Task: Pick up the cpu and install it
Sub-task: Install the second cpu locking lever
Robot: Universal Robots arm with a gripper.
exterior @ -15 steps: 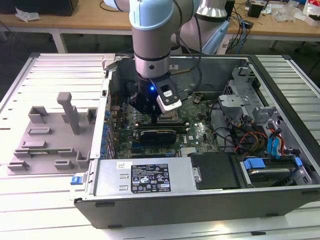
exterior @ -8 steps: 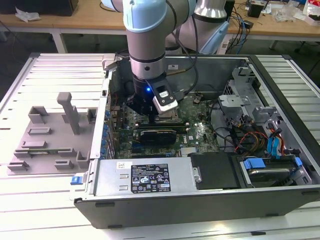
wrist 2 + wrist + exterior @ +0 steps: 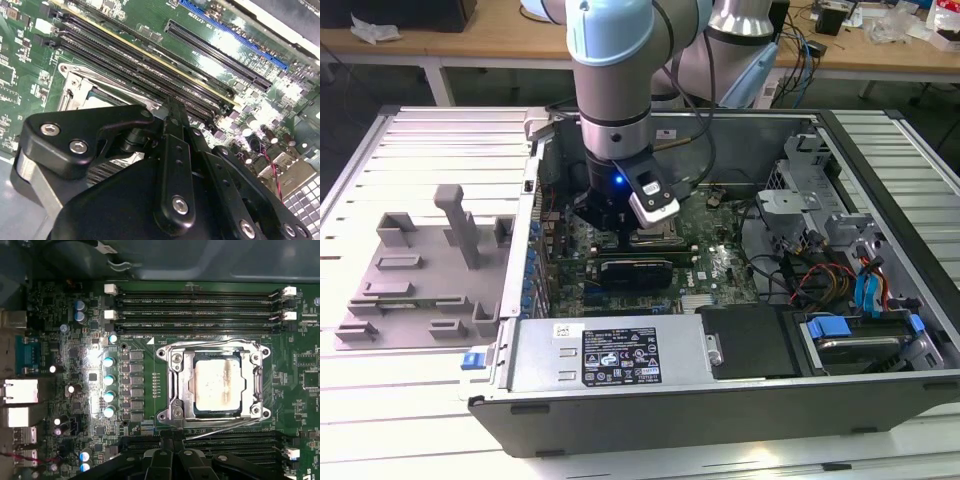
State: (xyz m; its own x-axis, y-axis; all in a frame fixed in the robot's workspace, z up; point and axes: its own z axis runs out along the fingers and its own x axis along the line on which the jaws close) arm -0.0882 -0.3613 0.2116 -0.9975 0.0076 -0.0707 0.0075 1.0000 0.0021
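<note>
The chip (image 3: pixel 216 386) sits flat in its socket frame (image 3: pixel 172 385), just beyond the gripper (image 3: pixel 172 446), whose fingers are pressed together, empty.

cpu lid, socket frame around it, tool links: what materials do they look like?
The cpu: top looks like matte silvery metal with a pale smudged patch; edge material unclear. Socket frame: bright stamped metal, judging by glints and screw heads. Tool: links look like black, semi-gloss anodised metal or hard plastic, with silver fasteners.
</note>
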